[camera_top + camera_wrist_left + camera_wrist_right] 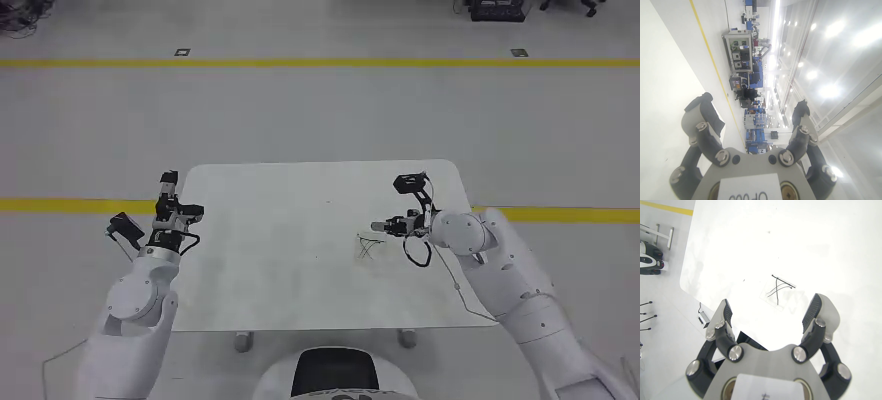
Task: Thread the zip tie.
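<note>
Four thin black zip ties (776, 289) lie loosely crossed on the table (734, 247).

Zip ties (780, 288) on table's (290, 220) right part, near right pincer (772, 306); left pincer (167, 180) at left edge.

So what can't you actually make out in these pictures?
Zip ties, right wrist view: too thin to make out the head slots or ridged sides.
Same ties, top view: too small to count.
Clear outline under them: barely shows against the white table; bag or sheet, cannot tell.
</note>
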`<state>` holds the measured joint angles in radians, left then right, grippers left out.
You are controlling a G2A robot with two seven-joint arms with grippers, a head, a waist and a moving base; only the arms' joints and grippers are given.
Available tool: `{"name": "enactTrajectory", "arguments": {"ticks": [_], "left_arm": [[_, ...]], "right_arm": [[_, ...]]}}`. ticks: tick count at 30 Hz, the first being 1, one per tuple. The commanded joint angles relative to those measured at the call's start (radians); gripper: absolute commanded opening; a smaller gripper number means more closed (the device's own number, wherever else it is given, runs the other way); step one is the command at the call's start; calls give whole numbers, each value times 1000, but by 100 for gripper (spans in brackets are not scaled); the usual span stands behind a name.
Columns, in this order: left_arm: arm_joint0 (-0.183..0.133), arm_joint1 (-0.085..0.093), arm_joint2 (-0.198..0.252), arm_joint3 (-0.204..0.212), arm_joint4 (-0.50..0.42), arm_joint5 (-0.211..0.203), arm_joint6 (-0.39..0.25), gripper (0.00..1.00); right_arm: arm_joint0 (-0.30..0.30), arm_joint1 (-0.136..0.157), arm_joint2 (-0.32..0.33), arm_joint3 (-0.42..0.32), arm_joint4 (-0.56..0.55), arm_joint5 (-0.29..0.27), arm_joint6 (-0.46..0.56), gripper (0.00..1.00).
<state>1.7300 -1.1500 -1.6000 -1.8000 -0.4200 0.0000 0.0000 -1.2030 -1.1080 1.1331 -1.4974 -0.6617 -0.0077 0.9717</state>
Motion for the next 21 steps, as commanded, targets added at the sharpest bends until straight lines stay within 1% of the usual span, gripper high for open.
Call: {"name": "enactTrajectory", "arguments": {"ticks": [1, 2, 3, 4, 5, 7, 8, 9, 11, 13, 21], "left_arm": [[0, 0, 0, 0, 0, 0, 0, 100], [0, 0, 0, 0, 0, 0, 0, 100], [0, 0, 0, 0, 0, 0, 0, 100], [0, 0, 0, 0, 0, 0, 0, 100], [0, 0, 0, 0, 0, 0, 0, 100], [0, 0, 0, 0, 0, 0, 0, 100], [0, 0, 0, 0, 0, 0, 0, 100], [0, 0, 0, 0, 0, 0, 0, 100], [0, 0, 0, 0, 0, 0, 0, 100], [0, 0, 0, 0, 0, 0, 0, 100], [0, 0, 0, 0, 0, 0, 0, 100]], "right_arm": [[13, 2, -32, -8, -120, 35, 67, 100], [28, -2, -52, -15, -147, 81, 97, 100], [39, -6, -73, -15, -175, 109, 116, 100], [54, -10, -99, -6, -206, 139, 151, 100], [78, -18, -127, 1, -229, 182, 163, 100], [108, -31, -172, 32, -241, 207, 189, 100], [133, -41, -198, 55, -246, 224, 193, 100], [148, -48, -217, 74, -249, 235, 198, 100], [178, -62, -253, 111, -238, 238, 220, 100], [209, -74, -281, 151, -248, 262, 232, 100], [209, -74, -281, 151, -248, 262, 232, 100]]}}
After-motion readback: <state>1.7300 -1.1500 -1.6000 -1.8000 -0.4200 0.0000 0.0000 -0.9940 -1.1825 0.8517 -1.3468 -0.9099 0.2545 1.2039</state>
